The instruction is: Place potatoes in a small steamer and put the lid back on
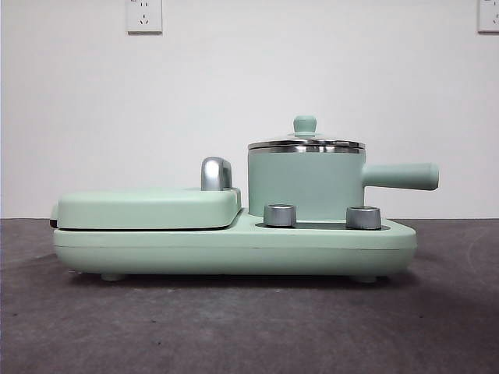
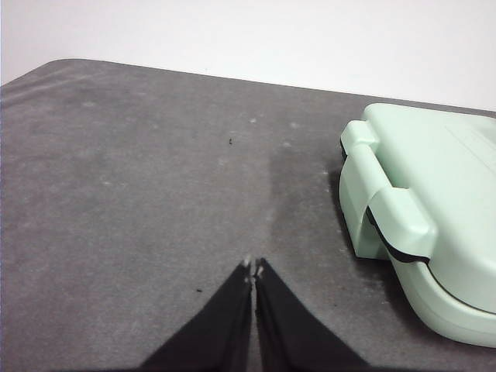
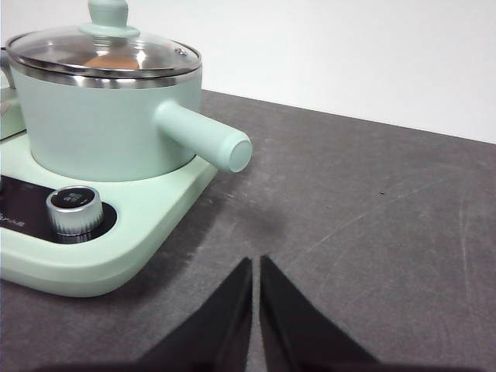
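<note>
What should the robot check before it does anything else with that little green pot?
1. Lid seated on the small steamer: ok, it lies flat on the steel rim.
2. Potato inside: ok, an orange-brown shape shows through the glass.
3. Left end effector free: ok, jaws together, holding nothing, over bare table beside the griddle section.
4. Right end effector free: ok, jaws together, holding nothing, apart from the pot's side handle.
5. Steamer upright on its base: ok.
6. Whether the two dials are off: cannot tell.
</note>
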